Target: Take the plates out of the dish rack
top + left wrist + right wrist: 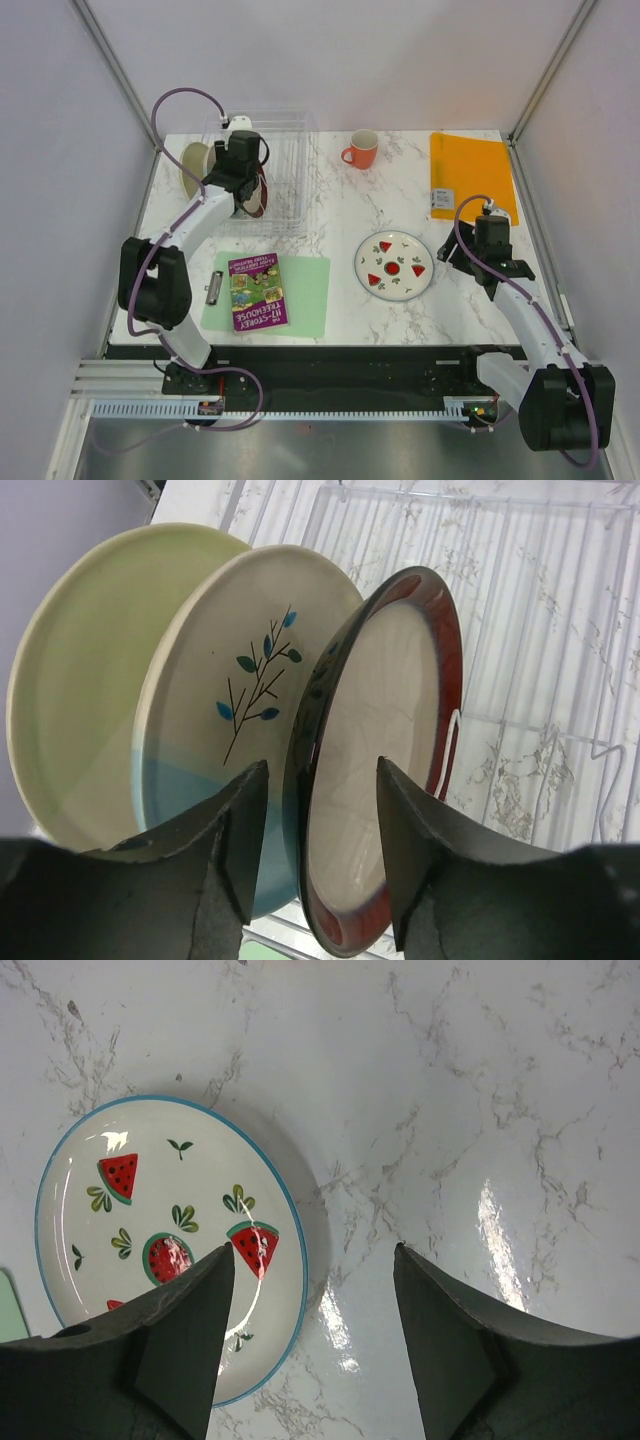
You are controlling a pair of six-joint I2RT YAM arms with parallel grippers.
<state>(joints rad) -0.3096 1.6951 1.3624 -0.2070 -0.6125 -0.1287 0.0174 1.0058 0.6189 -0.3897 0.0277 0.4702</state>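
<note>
Apparently three plates [255, 680] — in dish rack [540, 610].

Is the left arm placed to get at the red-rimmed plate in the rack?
Probably yes: the left claw straddles the edge of the red-rimmed plate, jaws open. The blue-and-cream plate stands close beside it, leaving little room on that side.

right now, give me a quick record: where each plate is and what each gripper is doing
in dish rack: three upright, yellow-green plate, blue-and-cream plate, red-rimmed plate
out of rack: watermelon plate, flat on the table
left gripper: jaws either side of the red-rimmed plate's rim, grip unclear
right gripper: open, empty, beside the watermelon plate
other items: orange mug, book on green mat
</note>
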